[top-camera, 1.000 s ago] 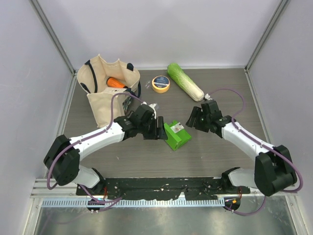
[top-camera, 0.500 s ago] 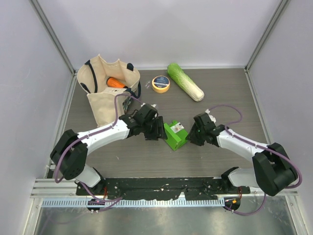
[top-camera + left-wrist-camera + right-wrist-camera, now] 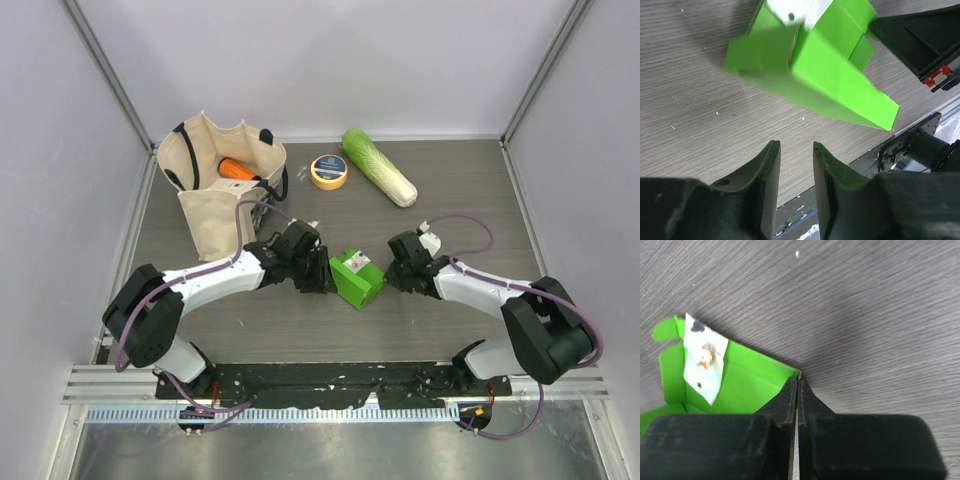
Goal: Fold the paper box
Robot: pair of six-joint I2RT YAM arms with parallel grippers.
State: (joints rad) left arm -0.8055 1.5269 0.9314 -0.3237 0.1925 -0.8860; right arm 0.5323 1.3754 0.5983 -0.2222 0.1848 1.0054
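The paper box (image 3: 357,278) is bright green card with a white label, lying partly folded mid-table. In the left wrist view the paper box (image 3: 810,65) lies ahead of my left gripper (image 3: 794,145), which is open with only bare table between its fingers. From above, the left gripper (image 3: 328,272) sits just left of the box. My right gripper (image 3: 392,272) is at the box's right side. In the right wrist view the right gripper (image 3: 798,380) has its jaws pressed together at the corner of a green wall of the paper box (image 3: 740,385).
A cream tote bag (image 3: 215,195) holding a carrot (image 3: 237,168) stands at the back left. A yellow tape roll (image 3: 329,171) and a long pale-green cabbage (image 3: 378,167) lie at the back. A black rail (image 3: 330,380) runs along the near edge.
The right arm has come down at the box's right side, and its jaws have closed. The left gripper's jaws have narrowed beside the box.
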